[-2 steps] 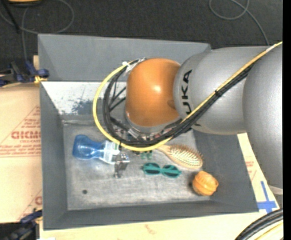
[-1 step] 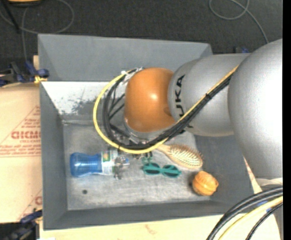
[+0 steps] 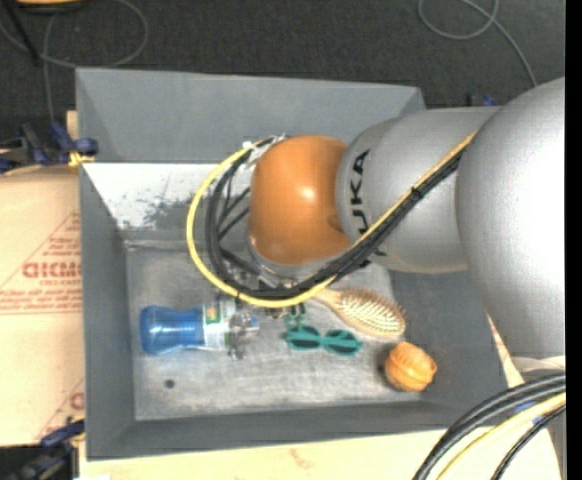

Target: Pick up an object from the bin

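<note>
Blue plastic bottle (image 3: 171, 329), clear pale neck end, lying on its side at 9 o'clock of grey metal bin (image 3: 106, 298) floor, neck pointing to 3 o'clock. Nearest thing to gripper (image 3: 237, 330), so taken as the target. Gripper down at the neck end, under the orange wrist cover (image 3: 291, 198). Open or closed: cannot tell. Contact with bottle: cannot tell either.

Handling, as a guess: light, stiff, smooth-walled, round, so likely to roll or squirt out of a pinch. Best taken across the narrower waist between blue body and clear neck, grip square to the long axis. Not fragile by the look of it.

Count in bin:
- 1 bottle
- 1 pair of green plastic toy glasses (image 3: 321, 341), just at 3 o'clock of gripper
- 1 wooden oval hairbrush (image 3: 371, 314), at 2 o'clock of the glasses, touching or nearly
- 1 small orange ribbed ball (image 3: 409, 366), at 4 o'clock of floor, apart from the rest

Four things, no heap.
</note>
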Robot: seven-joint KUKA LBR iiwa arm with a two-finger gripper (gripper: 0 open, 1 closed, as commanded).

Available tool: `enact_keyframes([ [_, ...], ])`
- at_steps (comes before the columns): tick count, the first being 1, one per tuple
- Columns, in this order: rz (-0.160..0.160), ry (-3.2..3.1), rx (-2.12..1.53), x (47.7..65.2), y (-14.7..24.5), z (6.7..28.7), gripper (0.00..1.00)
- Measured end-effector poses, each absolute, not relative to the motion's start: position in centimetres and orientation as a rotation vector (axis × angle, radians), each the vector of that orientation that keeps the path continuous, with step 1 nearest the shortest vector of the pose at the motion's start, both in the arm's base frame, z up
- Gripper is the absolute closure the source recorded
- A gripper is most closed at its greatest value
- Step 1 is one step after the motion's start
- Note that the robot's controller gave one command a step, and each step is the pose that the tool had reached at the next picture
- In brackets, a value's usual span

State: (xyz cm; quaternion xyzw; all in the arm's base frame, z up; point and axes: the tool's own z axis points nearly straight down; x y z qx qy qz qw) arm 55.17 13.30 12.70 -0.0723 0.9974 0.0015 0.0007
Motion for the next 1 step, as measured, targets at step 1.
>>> enact_keyframes([
  [1, 0.0, 3.128, -0.269, 56.13, 12.19, 24.37, 1.0],
])
